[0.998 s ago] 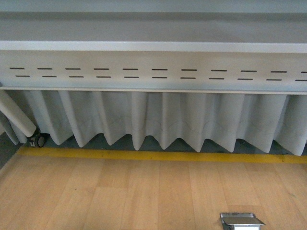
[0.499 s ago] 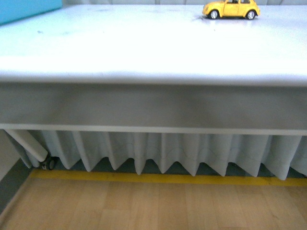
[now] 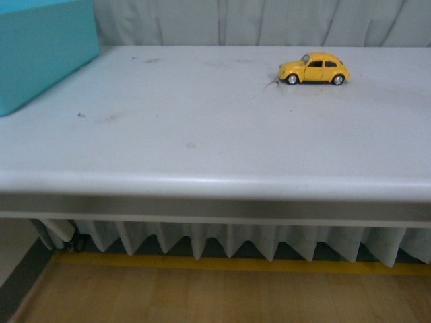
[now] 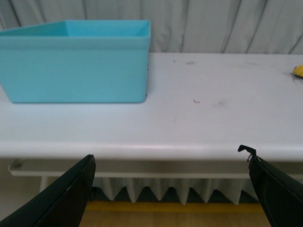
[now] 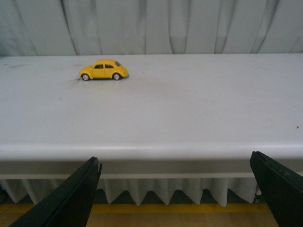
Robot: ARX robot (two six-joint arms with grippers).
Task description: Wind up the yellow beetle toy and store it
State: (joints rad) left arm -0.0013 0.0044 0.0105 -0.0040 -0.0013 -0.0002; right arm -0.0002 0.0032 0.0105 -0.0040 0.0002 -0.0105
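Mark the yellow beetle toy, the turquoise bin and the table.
yellow beetle toy [image 3: 314, 69]: front view, on the side of its body.
turquoise bin [image 4: 75, 71]: left wrist view, on its near wall.
table [image 3: 202, 141]: front view, on the bare top.

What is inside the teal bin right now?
Only the upper inner walls of the teal bin show, and they are bare. Its floor is hidden behind the near wall, so contents cannot be confirmed. The yellow beetle toy sits outside, on the table.
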